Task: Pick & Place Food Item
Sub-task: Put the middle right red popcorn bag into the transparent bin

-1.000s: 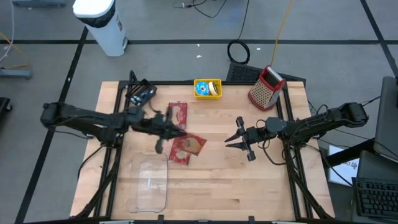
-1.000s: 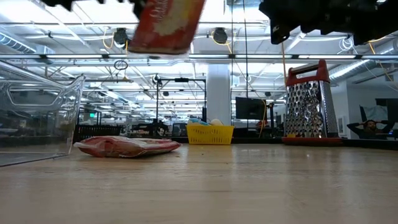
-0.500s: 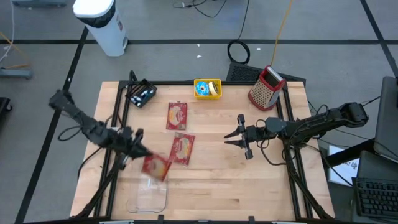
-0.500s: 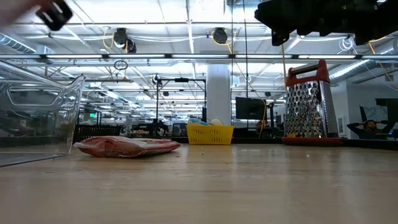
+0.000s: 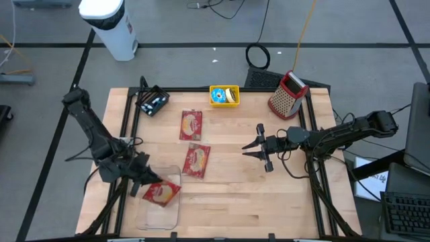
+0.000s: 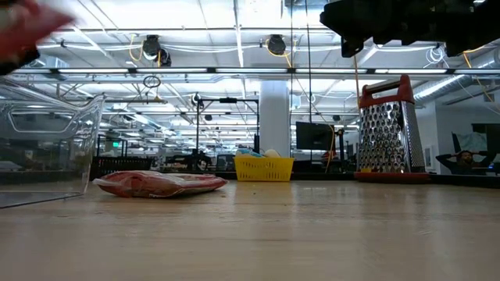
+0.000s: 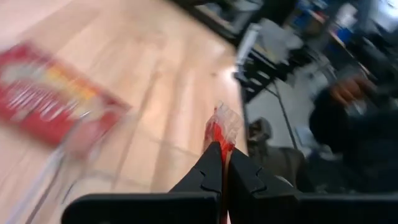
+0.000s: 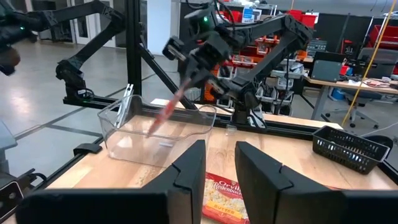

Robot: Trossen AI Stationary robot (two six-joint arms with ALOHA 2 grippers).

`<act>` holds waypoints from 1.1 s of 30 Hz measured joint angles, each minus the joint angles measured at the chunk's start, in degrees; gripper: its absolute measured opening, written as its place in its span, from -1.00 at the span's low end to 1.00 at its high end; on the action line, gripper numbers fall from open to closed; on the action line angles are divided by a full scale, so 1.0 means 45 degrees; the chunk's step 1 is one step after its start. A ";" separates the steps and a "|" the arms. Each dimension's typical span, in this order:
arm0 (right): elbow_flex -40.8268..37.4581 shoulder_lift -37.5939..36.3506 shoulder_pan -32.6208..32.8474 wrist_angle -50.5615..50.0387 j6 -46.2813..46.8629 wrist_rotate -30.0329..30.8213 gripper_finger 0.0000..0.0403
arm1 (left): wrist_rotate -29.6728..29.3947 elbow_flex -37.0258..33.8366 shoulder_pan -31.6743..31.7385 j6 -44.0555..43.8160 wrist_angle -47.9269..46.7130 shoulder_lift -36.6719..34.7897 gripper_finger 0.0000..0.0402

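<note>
Fingers of the left gripper are pinched together on the edge of a red food packet, which hangs out from them over the clear plastic bin; in the right wrist view the packet dangles slanted above the open mouth of the bin, not yet resting inside. Judging by this, the carry for this packet is nearly over and what remains is to lower it in and let go. Farther from the gripper toward the table's middle lie two more red packets on the bare wood, the nearer one just beyond the bin's far rim and the farther one past it, so at least two more picks look to be left if all are meant for the bin. Well across the table the right gripper waits in the air with its fingers a little apart and nothing between them. A yellow basket and a metal grater stand untouched at the far edge.
</note>
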 joint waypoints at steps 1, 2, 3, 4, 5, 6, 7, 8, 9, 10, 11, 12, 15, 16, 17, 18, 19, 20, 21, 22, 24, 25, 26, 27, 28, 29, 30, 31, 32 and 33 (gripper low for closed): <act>0.0000 0.0000 0.0000 0.0000 0.0000 0.0000 -0.62 | -0.0131 0.0000 0.0004 -0.0869 -0.0518 -0.0126 -1.00; 0.0000 0.0000 0.0000 0.0002 0.0039 -0.0005 -0.62 | -0.0201 0.0000 0.0044 -0.1892 -0.1086 -0.0223 -1.00; 0.0000 0.0000 0.0000 0.0014 0.0073 -0.0005 -0.62 | -0.0215 0.0000 0.0112 -0.3002 -0.1706 -0.0307 -1.00; 0.0000 0.0000 0.0000 0.0037 0.0087 -0.0005 -0.62 | -0.0191 0.0000 0.0204 -0.4211 -0.2409 -0.0374 -1.00; 0.0000 0.0000 0.0000 0.0059 0.0087 -0.0005 -0.62 | -0.0123 0.0000 0.0298 -0.5549 -0.3115 -0.0436 -1.00; 0.0000 0.0000 0.0000 0.0082 0.0087 -0.0005 -0.62 | -0.0022 0.0000 0.0395 -0.6851 -0.3784 -0.0498 -1.00; 0.0000 0.0000 0.0000 0.0092 0.0087 -0.0005 -0.62 | 0.0127 0.0001 0.0501 -0.8183 -0.4440 -0.0535 -1.00; 0.0000 0.0000 0.0000 0.0092 0.0083 -0.0010 -0.63 | 0.0381 0.0005 0.0615 -0.9522 -0.5059 -0.0534 -1.00; 0.0000 0.0000 0.0000 0.0092 0.0078 -0.0010 -0.63 | 0.0717 0.0005 0.0723 -1.0725 -0.5711 -0.0529 -1.00; 0.0000 0.0000 0.0000 0.0087 0.0076 -0.0010 -0.63 | 0.1086 0.0005 0.0825 -1.1759 -0.6268 -0.0520 -1.00; 0.0000 0.0000 0.0000 0.0086 0.0073 -0.0010 -0.63 | 0.1407 0.0005 0.0912 -1.2572 -0.6660 -0.0520 -1.00; 0.0000 0.0000 0.0000 0.0075 0.0067 -0.0010 -0.63 | 0.1656 0.0005 0.0997 -1.3213 -0.6951 -0.0525 -1.00; 0.0000 0.0000 0.0005 0.0000 0.0058 -0.0010 -0.63 | 0.1803 0.0005 0.1167 -1.3606 -0.7127 -0.0533 -0.95; 0.0000 0.0000 0.0000 -0.0026 0.0058 -0.0010 -0.63 | 0.1726 0.0005 0.1216 -1.3265 -0.7046 -0.0529 -0.93; 0.0000 0.0000 0.0000 -0.0049 0.0057 -0.0010 -0.62 | 0.1603 0.0005 0.1243 -1.2786 -0.6923 -0.0529 -0.91; 0.0000 0.0000 0.0002 -0.0080 0.0053 -0.0010 -0.62 | 0.1547 0.0005 0.1299 -1.2315 -0.6770 -0.0529 -0.88; 0.0000 0.0000 0.0000 -0.0097 0.0053 -0.0010 -0.62 | 0.1520 0.0005 0.1360 -1.1889 -0.6560 -0.0529 -0.85; 0.0000 0.0005 0.0002 -0.0107 0.0053 -0.0010 -0.62 | 0.1515 0.0006 0.1424 -1.1504 -0.6359 -0.0529 -0.82; 0.0000 0.0005 0.0004 -0.0106 0.0053 -0.0010 -0.62 | 0.1520 0.0005 0.1492 -1.1148 -0.6196 -0.0529 -0.78; 0.0000 0.0005 0.0001 -0.0102 0.0053 -0.0010 -0.62 | 0.1517 0.0005 0.1547 -1.0798 -0.6012 -0.0531 -0.74; 0.0000 0.0005 0.0002 -0.0102 0.0053 -0.0010 -0.62 | 0.1520 0.0005 0.1670 -1.0155 -0.5574 -0.0534 -0.64; 0.0000 0.0005 0.0000 -0.0102 0.0053 -0.0010 -0.62 | 0.1515 0.0010 0.1748 -0.9851 -0.5364 -0.0534 -0.59; 0.0000 0.0005 0.0004 -0.0102 0.0053 -0.0010 -0.62 | 0.1533 0.0010 0.1806 -0.9546 -0.5198 -0.0534 -0.53; 0.0000 0.0005 0.0003 -0.0102 0.0053 -0.0010 -0.62 | 0.1584 0.0010 0.1865 -0.9322 -0.5003 -0.0538 -0.47; 0.0000 0.0005 0.0002 -0.0102 0.0053 -0.0010 -0.62 | 0.1663 0.0010 0.1908 -0.9136 -0.4783 -0.0558 -0.41; 0.0000 0.0005 0.0004 -0.0102 0.0053 -0.0010 -0.62 | 0.1762 0.0010 0.1951 -0.8975 -0.4587 -0.0605 -0.35; 0.0000 0.0005 0.0005 -0.0099 0.0053 -0.0010 -0.62 | 0.1900 0.0010 0.2000 -0.8870 -0.4410 -0.0678 -0.30; 0.0000 0.0005 0.0002 -0.0100 0.0053 -0.0010 -0.62 | 0.2026 0.0010 0.2046 -0.8791 -0.4224 -0.0762 -0.24; 0.0000 0.0005 0.0001 -0.0101 0.0053 -0.0011 -0.62 | 0.2105 0.0010 0.2097 -0.8592 -0.4028 -0.0859 -0.19; 0.0000 0.0005 0.0005 -0.0102 0.0053 -0.0012 -0.62 | 0.2152 0.0010 0.2155 -0.8252 -0.3807 -0.0972 -0.14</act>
